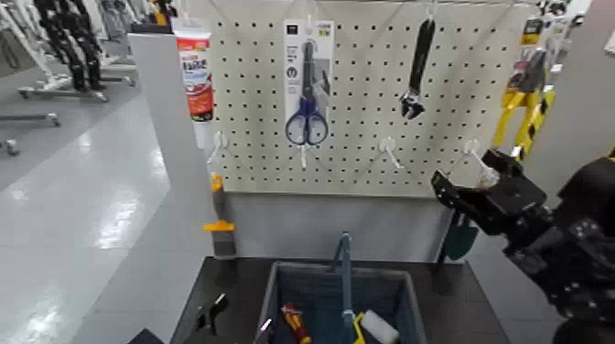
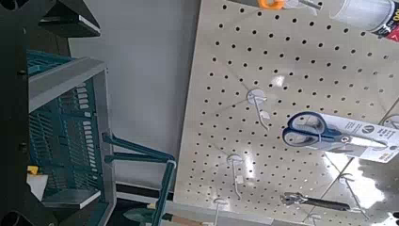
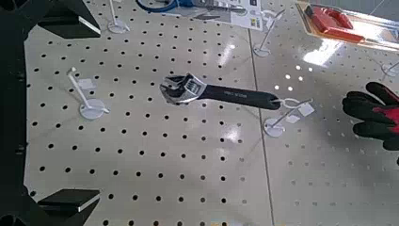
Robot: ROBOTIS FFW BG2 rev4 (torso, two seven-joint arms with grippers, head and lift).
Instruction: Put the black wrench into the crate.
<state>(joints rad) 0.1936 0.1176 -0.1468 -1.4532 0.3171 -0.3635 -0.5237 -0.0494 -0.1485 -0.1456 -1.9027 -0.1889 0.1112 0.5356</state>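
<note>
Hanging head-down from a far pegboard [image 1: 366, 137] hook, black wrench [image 1: 417, 69]: likely stiff, heavy, slick steel; grasp mid-handle. Right gripper [image 1: 476, 197] raised nearby, fingers apart. Left gripper: low, fingers apart. Crate [image 1: 275, 293] sits near.

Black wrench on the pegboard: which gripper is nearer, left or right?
Right. The right gripper is raised below and to the right of the black wrench, its camera facing it. The left gripper sits low beside the crate, far off.
</note>
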